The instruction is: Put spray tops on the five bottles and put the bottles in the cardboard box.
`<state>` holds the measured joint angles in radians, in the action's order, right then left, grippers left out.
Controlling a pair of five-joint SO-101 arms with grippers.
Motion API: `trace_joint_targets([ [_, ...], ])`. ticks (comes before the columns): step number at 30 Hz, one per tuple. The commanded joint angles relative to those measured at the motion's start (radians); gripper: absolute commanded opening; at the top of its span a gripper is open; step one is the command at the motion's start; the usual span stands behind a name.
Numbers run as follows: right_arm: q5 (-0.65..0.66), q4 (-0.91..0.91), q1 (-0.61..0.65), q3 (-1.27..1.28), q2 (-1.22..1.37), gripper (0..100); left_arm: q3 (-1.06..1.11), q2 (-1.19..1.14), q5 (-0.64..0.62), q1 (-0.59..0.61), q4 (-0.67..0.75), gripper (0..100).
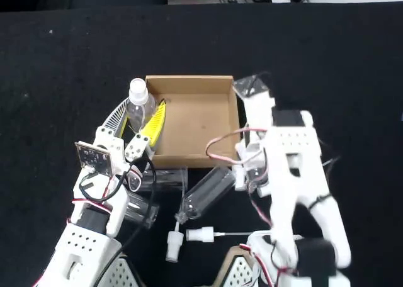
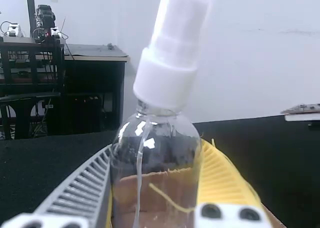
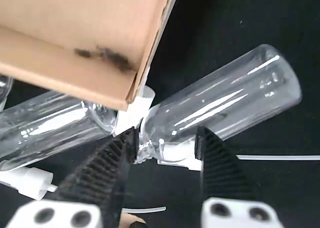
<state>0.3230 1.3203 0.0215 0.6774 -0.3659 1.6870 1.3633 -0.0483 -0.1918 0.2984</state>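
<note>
Closest to the lens, the left wrist view has a capped bottle [image 2: 155,173] upright, gripped between the left gripper's [image 1: 145,106] grey and yellow fingers, a white spray top [image 2: 170,58] on its neck. From above, it sits at the far left corner of the box [image 1: 195,123]; whether over the wall or just outside is hard to tell. The right wrist view shows the right gripper [image 3: 166,135] with its black jaws apart, astride one end of a bare bottle [image 3: 225,103] lying on the table [image 1: 63,48] just beside the box's near corner; from above, the arm covers that end. A second bottle [image 3: 50,123] lies at a slant to the front wall, one end cut off. The high view adds a third bottle [image 1: 141,211], partly under the left arm, and a loose top [image 1: 174,243] near another top [image 1: 201,235], each trailing a thin tube.
</note>
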Motion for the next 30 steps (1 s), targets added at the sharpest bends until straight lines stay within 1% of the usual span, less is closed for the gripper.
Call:
trace_joint_targets([
  [1,0.005,-0.054,0.002,0.094,-0.159,15.5,0.022,0.002,0.000,-0.001,-0.002,4],
  [4,-0.041,-0.104,0.018,0.160,-0.185,15.5,0.022,0.002,0.000,-0.001,-0.002,4],
  [9,-0.097,-0.265,0.026,0.263,-0.174,15.5,0.022,0.002,0.000,-0.001,-0.003,4],
  [13,-0.124,-0.315,0.037,0.291,-0.177,15.5,0.022,0.002,0.000,-0.001,-0.003,4],
  [16,-0.115,-0.292,0.021,0.269,-0.188,15.5,0.022,0.002,0.000,-0.001,-0.003,4],
  [22,-0.112,-0.097,-0.098,0.093,-0.274,15.5,0.022,0.002,0.000,-0.001,-0.003,4],
  [24,-0.112,-0.066,-0.127,0.044,-0.291,15.5,0.022,0.002,0.000,-0.001,-0.003,4],
  [27,-0.117,-0.081,-0.140,0.015,-0.294,15.5,0.022,-0.006,0.000,-0.001,-0.011,4],
  [30,-0.130,-0.169,-0.138,0.044,-0.294,15.5,0.022,0.002,-0.006,-0.001,-0.002,4],
])
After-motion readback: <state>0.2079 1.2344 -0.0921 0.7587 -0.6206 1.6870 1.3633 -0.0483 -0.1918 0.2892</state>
